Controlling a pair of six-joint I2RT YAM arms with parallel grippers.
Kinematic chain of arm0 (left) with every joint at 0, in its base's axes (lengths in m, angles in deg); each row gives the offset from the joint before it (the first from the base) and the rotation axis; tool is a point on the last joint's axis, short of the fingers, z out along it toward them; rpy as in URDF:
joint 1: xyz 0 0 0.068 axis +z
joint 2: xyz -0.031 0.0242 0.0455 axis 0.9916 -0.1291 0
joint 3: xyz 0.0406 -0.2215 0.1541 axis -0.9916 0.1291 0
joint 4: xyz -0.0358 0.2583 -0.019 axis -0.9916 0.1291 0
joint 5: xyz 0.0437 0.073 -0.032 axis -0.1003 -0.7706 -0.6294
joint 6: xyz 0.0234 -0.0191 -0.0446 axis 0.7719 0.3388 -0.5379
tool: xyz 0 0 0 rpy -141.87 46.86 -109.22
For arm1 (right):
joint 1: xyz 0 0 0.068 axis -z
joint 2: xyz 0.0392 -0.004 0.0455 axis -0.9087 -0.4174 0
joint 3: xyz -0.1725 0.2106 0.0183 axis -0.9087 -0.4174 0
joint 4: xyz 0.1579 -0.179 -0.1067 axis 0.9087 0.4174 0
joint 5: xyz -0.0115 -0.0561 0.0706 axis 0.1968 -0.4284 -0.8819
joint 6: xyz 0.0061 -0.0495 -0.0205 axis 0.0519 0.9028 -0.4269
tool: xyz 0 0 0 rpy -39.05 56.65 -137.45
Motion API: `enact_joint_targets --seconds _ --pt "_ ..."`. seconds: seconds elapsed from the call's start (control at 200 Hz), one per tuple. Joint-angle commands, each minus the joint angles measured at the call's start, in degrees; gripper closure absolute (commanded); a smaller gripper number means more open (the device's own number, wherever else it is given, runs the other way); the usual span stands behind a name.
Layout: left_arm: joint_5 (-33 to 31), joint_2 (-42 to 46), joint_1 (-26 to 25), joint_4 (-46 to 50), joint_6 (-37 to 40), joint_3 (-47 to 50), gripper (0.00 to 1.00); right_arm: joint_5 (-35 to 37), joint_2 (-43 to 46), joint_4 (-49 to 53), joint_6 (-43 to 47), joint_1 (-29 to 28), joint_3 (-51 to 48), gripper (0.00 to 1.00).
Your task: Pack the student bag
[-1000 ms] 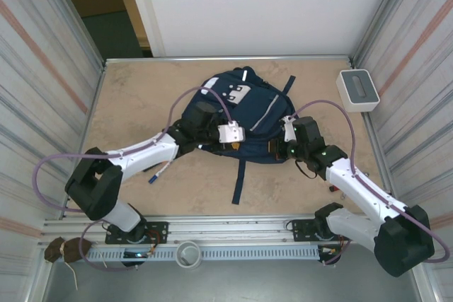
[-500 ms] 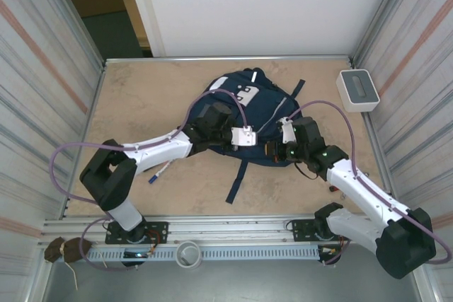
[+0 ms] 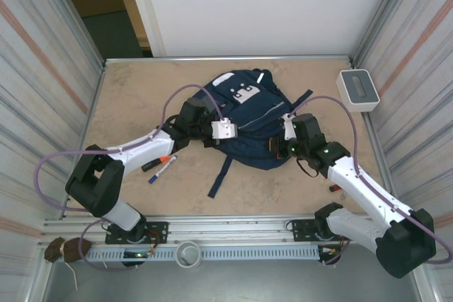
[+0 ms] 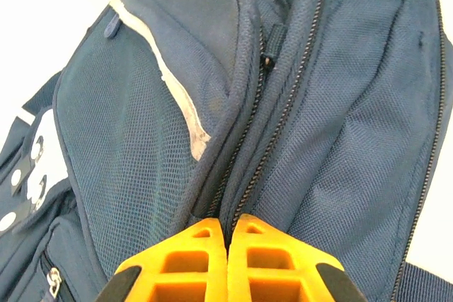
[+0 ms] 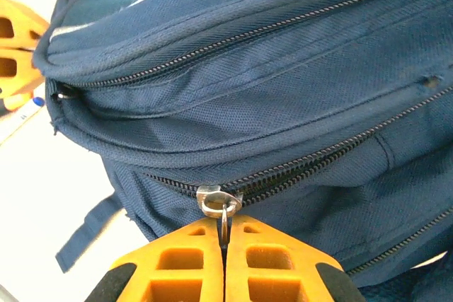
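Right gripper (image 5: 225,230) is pinching the zipper pull (image 5: 221,203) at lower centre — pulling could drag the student bag (image 3: 248,139), since the left gripper (image 4: 228,233), jaws together, is probably barely anchoring its seam.

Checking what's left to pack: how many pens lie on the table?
2 near the left arm: a black-and-orange marker and a white pen. A red thing by the right arm may be another.
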Motion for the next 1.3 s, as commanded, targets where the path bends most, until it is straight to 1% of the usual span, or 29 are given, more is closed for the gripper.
enact_joint_targets --seconds 0.0,0.04,0.08,0.155,0.21,0.311,0.446,0.511,0.571,0.646,0.696,0.756,0.792,0.847,0.972,1.032,1.092,1.147,1.167,1.202,1.212,1.217,1.232,1.293 --pt "-1.7 3.6 2.1 -0.5 -3.2 0.9 0.76 -1.0 -0.9 -2.5 0.5 -2.0 2.2 1.00" --pt "-0.9 5.0 1.7 0.2 -4.2 1.3 0.64 -1.8 -1.3 -3.2 0.3 -2.4 2.5 1.00" --pt "-0.6 6.6 1.2 0.6 -5.2 1.8 0.54 -2.5 -1.7 -3.7 0.2 -2.8 2.9 1.00" --pt "-1.1 9.8 -0.4 0.9 -5.8 3.3 0.43 -3.7 -1.8 -4.6 0.1 -3.4 3.3 1.00" --pt "-2.6 11.3 -2.1 0.6 -5.4 4.1 0.36 -4.5 -1.9 -5.1 -0.1 -3.8 3.6 1.00" --pt "-6.4 11.2 -6.3 1.3 -2.6 3.2 0.30 -5.9 -1.9 -6.4 -0.6 -4.5 3.7 1.00" --pt "-7.6 6.4 -10.0 3.0 -0.3 -0.9 0.30 -6.8 -1.6 -7.8 -1.5 -5.9 4.0 1.00" --pt "-7.9 3.8 -10.8 2.4 0.1 -2.4 0.32 -7.1 -1.2 -8.6 -2.0 -6.8 4.0 1.00" --pt "-7.6 1.8 -11.3 2.2 0.6 -3.6 0.39 -7.4 -0.9 -9.1 -2.5 -7.5 3.9 1.00" --pt "-7.5 0.4 -11.2 1.8 0.7 -4.5 0.56 -6.8 -0.4 -8.8 -2.5 -7.8 3.6 1.00" --pt "-7.1 0.4 -10.6 1.2 0.7 -4.0 0.68 -5.2 0.1 -7.3 -2.0 -7.7 3.3 1.00" --pt "-4.8 1.4 -9.1 0.1 0.4 -2.8 0.87 -2.1 0.3 -4.6 -1.1 -6.8 2.9 1.00" --pt "-3.1 2.4 -7.7 -0.6 -0.2 -1.8 0.93 -0.9 0.4 -3.0 -0.9 -5.7 2.5 1.00" --pt "-0.2 4.3 -5.6 -1.2 -1.1 -0.2 0.96 1.4 0.5 -1.2 -0.8 -3.2 1.5 1.00" --pt "6.2 8.2 -0.1 -4.4 -3.4 4.3 0.96 6.1 -0.3 2.2 -0.8 1.9 0.9 1.00" --pt "7.4 9.3 2.3 -5.8 -4.4 6.1 0.95 5.9 -0.8 1.5 -0.9 2.5 1.0 1.00" --pt "7.3 9.7 4.1 -5.9 -4.8 7.0 0.95 3.6 -1.5 -0.5 -1.2 2.1 1.2 1.00" --pt "6.1 9.4 4.8 -5.5 -5.0 7.3 0.93 1.3 -2.1 -2.7 -1.6 1.3 1.4 1.00" --pt "5.3 9.3 4.9 -5.2 -5.1 7.2 0.90 0.6 -2.3 -3.5 -1.6 0.8 1.5 1.00" --pt "4.5 9.4 4.8 -3.5 -5.1 6.7 0.77 -0.3 -2.8 -4.4 -1.6 -0.1 2.0 1.00" --pt "4.4 9.5 4.7 -2.8 -5.2 6.5 0.72 -0.4 -2.9 -4.6 -1.6 -0.4 2.2 1.00" --pt "4.3 9.5 4.6 -2.4 -5.2 6.4 0.72 -0.6 -2.9 -4.7 -1.6 -0.6 2.3 1.00" --pt "4.2 9.8 4.5 -1.5 -5.4 6.0 0.66 -0.9 -3.1 -4.9 -1.6 -0.9 2.5 1.00" --pt "2.6 11.0 2.7 2.3 -6.9 4.7 0.50 -1.7 -3.6 -5.7 -1.7 -2.5 3.6 1.00"
